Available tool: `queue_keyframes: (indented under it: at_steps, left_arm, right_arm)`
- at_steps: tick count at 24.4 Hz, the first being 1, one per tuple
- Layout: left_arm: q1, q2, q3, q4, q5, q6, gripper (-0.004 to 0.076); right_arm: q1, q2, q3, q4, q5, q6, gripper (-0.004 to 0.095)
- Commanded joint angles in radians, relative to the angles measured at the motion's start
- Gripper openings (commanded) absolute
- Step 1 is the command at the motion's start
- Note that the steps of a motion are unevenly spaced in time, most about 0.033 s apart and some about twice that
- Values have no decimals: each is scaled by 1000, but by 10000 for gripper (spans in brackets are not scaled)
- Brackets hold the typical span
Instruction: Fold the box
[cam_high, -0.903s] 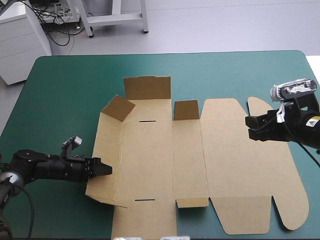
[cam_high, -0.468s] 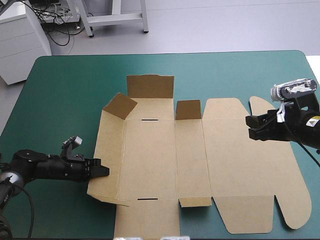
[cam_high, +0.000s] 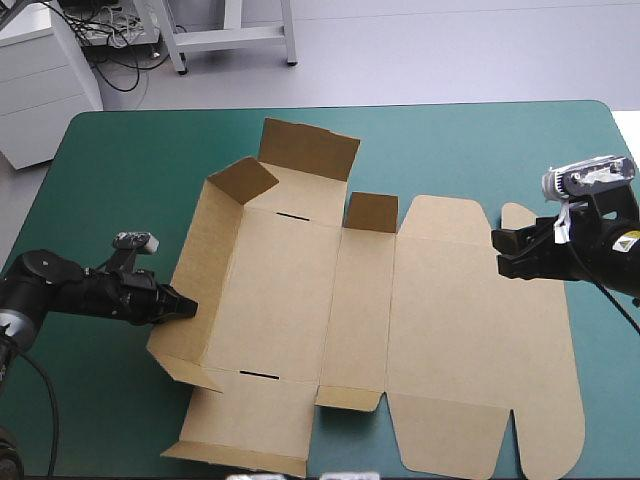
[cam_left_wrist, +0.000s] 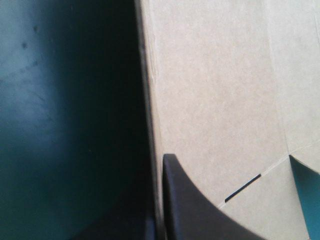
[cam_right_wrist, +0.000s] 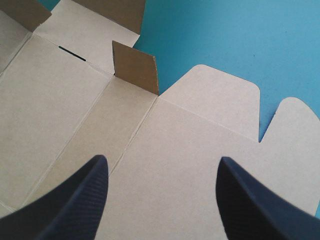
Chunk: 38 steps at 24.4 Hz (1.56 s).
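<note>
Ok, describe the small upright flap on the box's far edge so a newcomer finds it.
Start from the brown box spread across the teal-green table and follow its far edge. The flap stands upright at the far end of the narrow middle panel. It is small and squarish, between the wider raised flap and the flat rounded panel.

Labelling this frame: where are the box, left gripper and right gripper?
box (cam_high: 450, 300), high view, on its flat lid panel.
left gripper (cam_high: 186, 307), high view, fingertips on the box's left wall.
right gripper (cam_right_wrist: 161, 165), right wrist view, between its open fingertips.
</note>
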Motion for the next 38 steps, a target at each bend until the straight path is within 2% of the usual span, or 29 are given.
queue_keyframes:
  at_steps: [1,11,16,18,19,20,21,23,25,28,31,35,38]
  left_arm:
    - [-72,5,-119,46,-4,19,-31]
    - [-329,230,-509,351,-14,19,-32]
    - [-442,382,-807,593,-23,47,-32]
    - [-475,427,-897,682,-53,79,-32]
    - [-495,444,-937,721,-106,93,-32]
    - [-506,449,-953,737,-148,93,-32]
    - [-529,452,-964,762,-257,93,-32]
    - [-562,452,-964,762,-389,126,-32]
    - [-600,453,-964,771,-465,215,-32]
    - [-660,453,-964,832,-559,256,-32]
    - [-709,453,-964,852,-574,256,-32]
    - [-765,450,-934,877,-583,273,-32]
    - [-800,436,-879,927,-611,260,-32]
  right_arm:
    - [-2,-8,-22,29,-56,-8,572]
    - [-2,-8,-22,29,-53,-8,572]
    - [-2,-8,-22,29,-53,-8,572]
    - [-2,-6,-22,29,-59,-8,572]
    - [-2,-4,-22,29,-61,-9,572]
    - [-2,1,-22,29,-61,-9,572]
    - [-2,5,-22,29,-61,-9,572]
    - [-2,19,-22,29,-61,-10,572]
    - [-2,25,-22,27,-61,-4,572]
    - [-2,25,-22,12,-68,38,572]
    - [-4,25,-22,-63,-77,76,572]
    - [-4,25,-22,-232,-77,169,572]
    - [-4,25,-22,-294,-63,197,572]
